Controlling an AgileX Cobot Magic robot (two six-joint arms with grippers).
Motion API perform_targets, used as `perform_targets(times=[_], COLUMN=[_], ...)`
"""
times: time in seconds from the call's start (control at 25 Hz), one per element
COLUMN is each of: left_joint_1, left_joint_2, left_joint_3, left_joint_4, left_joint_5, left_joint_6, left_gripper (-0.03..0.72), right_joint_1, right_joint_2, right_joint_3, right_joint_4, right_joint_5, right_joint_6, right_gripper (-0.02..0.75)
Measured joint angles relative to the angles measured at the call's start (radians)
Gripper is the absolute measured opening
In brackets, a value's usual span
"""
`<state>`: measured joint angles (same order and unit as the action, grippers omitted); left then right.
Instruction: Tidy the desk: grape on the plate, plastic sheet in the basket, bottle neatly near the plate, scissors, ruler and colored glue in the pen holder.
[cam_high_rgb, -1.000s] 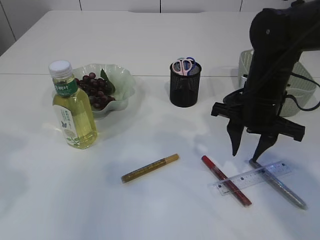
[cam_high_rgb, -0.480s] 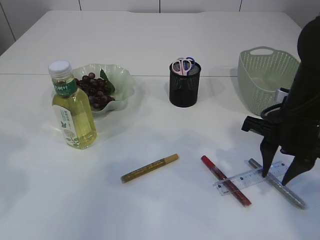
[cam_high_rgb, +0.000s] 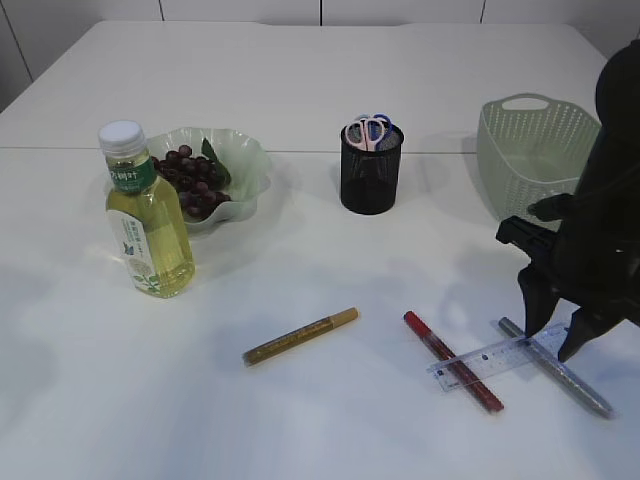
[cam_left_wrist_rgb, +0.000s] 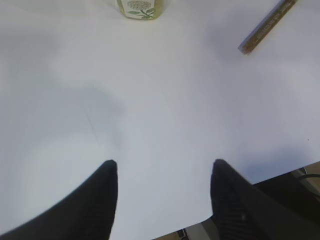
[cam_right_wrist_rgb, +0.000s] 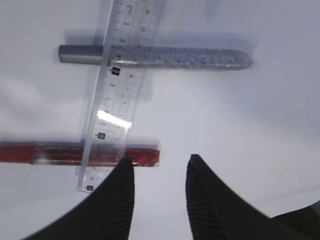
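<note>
Clear ruler (cam_high_rgb: 503, 356) lies flat on the white desk (cam_high_rgb: 300, 420) at front right, long axis running left-low to right-high in the exterior view, bridging two glue pens: its left end rests over the red glue pen (cam_high_rgb: 452, 375), its right part over the silver glitter pen (cam_high_rgb: 557, 367). Both pens slant from upper left to lower right, roughly parallel, crossing under the ruler. Gold glue pen (cam_high_rgb: 300, 336) lies alone near mid-desk, slanting up to the right, well apart from the others. Right end effector (cam_high_rgb: 555, 345) hangs over the ruler's right end, jaws parted and empty, tips well above the ruler and silver pen, not touching them. Right wrist view gives the detail the exterior one lacks: ruler (cam_right_wrist_rgb: 120, 95) running away from the camera, silver pen (cam_right_wrist_rgb: 155, 56) and red pen (cam_right_wrist_rgb: 80, 154) both crosswise beneath it, the two dark fingers (cam_right_wrist_rgb: 112, 200) near the red pen's end. Left end effector (cam_left_wrist_rgb: 162, 200) shows only in the left wrist view, jaws apart, nothing between them, over bare desk close to the front edge; the bottle's base (cam_left_wrist_rgb: 140, 9) and the gold pen's end (cam_left_wrist_rgb: 267, 25) sit at the top of that view. Bottle (cam_high_rgb: 145, 212) stands upright just in front of the plate (cam_high_rgb: 245, 165) holding grapes (cam_high_rgb: 190, 180). Scissors (cam_high_rgb: 368, 130) stand handles-up in the black pen holder (cam_high_rgb: 370, 170). Green basket (cam_high_rgb: 535, 150) sits at the right rear. Open desk lies between the gold pen and the bottle.
</note>
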<state>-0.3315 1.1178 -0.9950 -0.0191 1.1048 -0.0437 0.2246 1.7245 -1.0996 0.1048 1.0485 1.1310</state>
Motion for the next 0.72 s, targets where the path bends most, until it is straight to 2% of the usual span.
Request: perform_targets(times=[0.56, 0.72], left_joint_1=[0.0, 0.0], left_joint_2=[0.0, 0.0], left_joint_3=[0.0, 0.0], left_joint_4=[0.0, 0.0], left_joint_5=[-0.018, -0.018], left_joint_6=[0.0, 0.0], left_gripper=[0.435, 0.435], right_joint_1=[0.0, 0.0], right_joint_2=[0.0, 0.0], right_joint_3=[0.0, 0.0], right_joint_4=[-0.137, -0.126], right_joint_5=[0.004, -0.011], right_joint_6=[0.04, 0.042], right_gripper=[0.279, 0.279])
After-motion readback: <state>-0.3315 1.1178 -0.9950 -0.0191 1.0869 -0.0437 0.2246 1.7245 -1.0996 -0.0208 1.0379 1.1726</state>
